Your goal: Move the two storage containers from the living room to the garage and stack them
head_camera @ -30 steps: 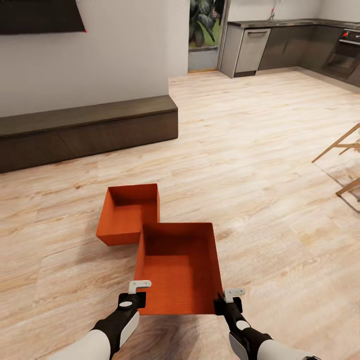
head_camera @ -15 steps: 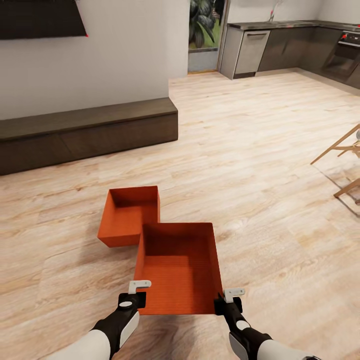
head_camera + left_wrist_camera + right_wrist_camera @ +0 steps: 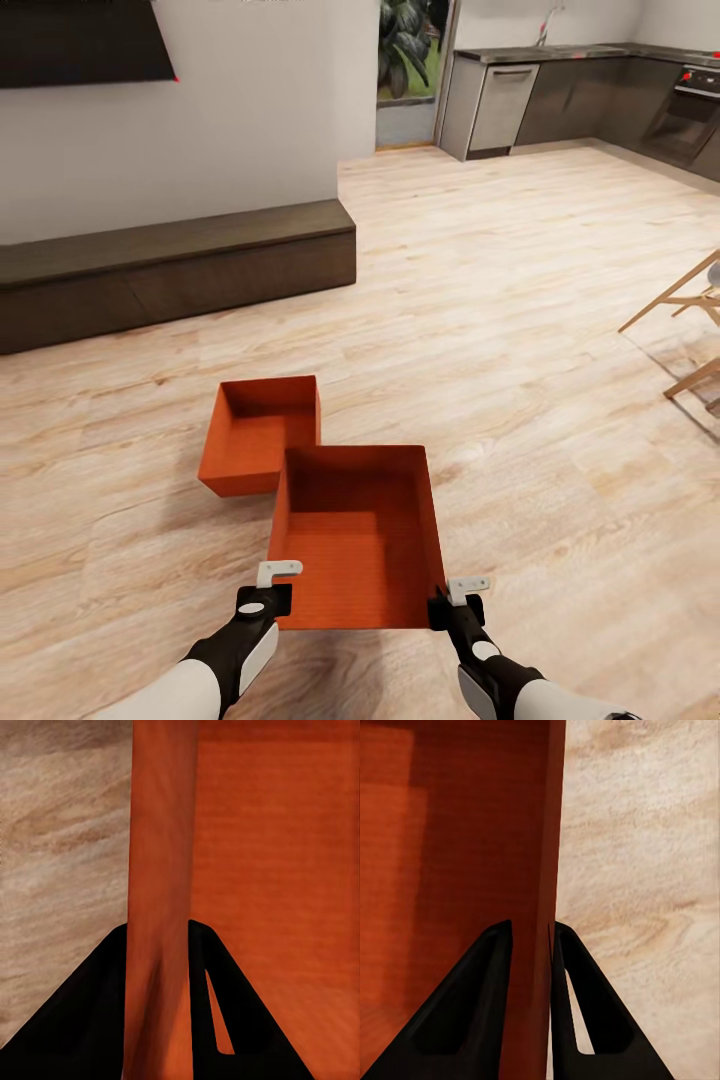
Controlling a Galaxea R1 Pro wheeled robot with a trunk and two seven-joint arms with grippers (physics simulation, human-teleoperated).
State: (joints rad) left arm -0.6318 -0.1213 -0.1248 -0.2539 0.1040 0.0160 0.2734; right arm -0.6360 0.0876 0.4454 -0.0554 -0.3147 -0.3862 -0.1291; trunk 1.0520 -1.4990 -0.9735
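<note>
**Two-arm carry of the first bin, living room**

The near bin (image 3: 355, 535) is held in front of the robot, gripped at its two near corners. The left end effector (image 3: 268, 590) is closed on the left wall; in the left wrist view the thin orange wall (image 3: 161, 907) runs between the two dark fingers (image 3: 82, 1020), one inside the bin and one outside. The right end effector (image 3: 455, 600) is closed on the right wall in the same way, its fingers (image 3: 472, 1005) straddling the wall (image 3: 540, 907) in the right wrist view. Whether the bin's base is off the floor cannot be told with certainty, though its far corner overlaps the far bin (image 3: 262, 432) in the head view, which suggests it is lifted. The far bin rests on the wood-plank floor (image 3: 520, 330), between the robot and the low cabinet (image 3: 170, 270).

Step in hand, as judged: transport of the first bin, not yet out of the living room. The next move calls for driving toward the garage with both grips kept level, since the thin walls may flex or slip if the arms drift apart. The far bin remains to be fetched.
</note>
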